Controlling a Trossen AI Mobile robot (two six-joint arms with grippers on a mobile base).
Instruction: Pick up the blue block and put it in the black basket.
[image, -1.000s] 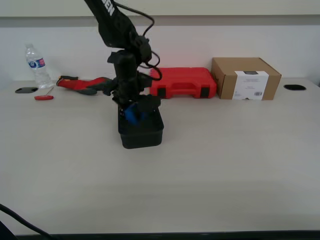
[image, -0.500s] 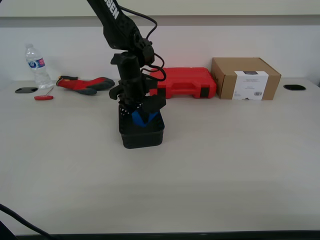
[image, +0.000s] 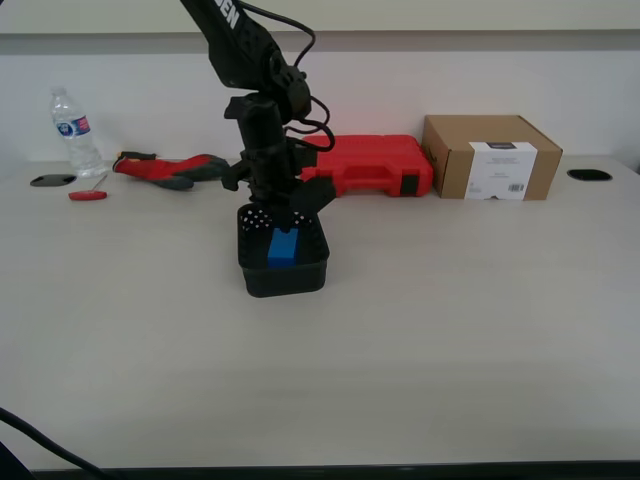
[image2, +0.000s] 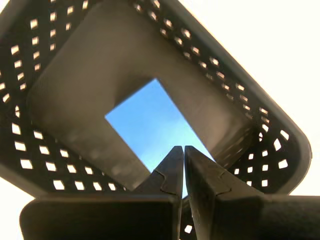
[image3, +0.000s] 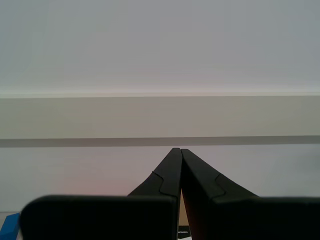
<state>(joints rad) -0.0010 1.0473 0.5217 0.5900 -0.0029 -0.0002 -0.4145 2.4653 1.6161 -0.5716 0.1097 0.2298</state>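
Block (image: 283, 248) lies inside basket (image: 283, 276), on pale tabletop (image: 450, 330) by white wall; red case (image: 367, 165), carton (image: 490, 156), bottle (image: 74, 131) behind. Arm hangs vertical over basket.
First wrist view: my first gripper (image2: 183, 150), fingers pressed together, empty, above block (image2: 150, 127).
Second wrist view: my second gripper (image3: 180, 151), fingers clenched, facing wall.

Table (image: 450, 330): pale top, you see it bare across the front.
Bottle (image: 74, 132): upright, rear, exterior view's left.
Screwdriver (image: 88, 194): red handle, just beside bottle.
Gloves (image: 165, 168): red and grey, lying flat.
Case (image: 367, 165): red, closed, rear centre.
Box (image: 490, 157): brown cardboard, white label, just beside case.
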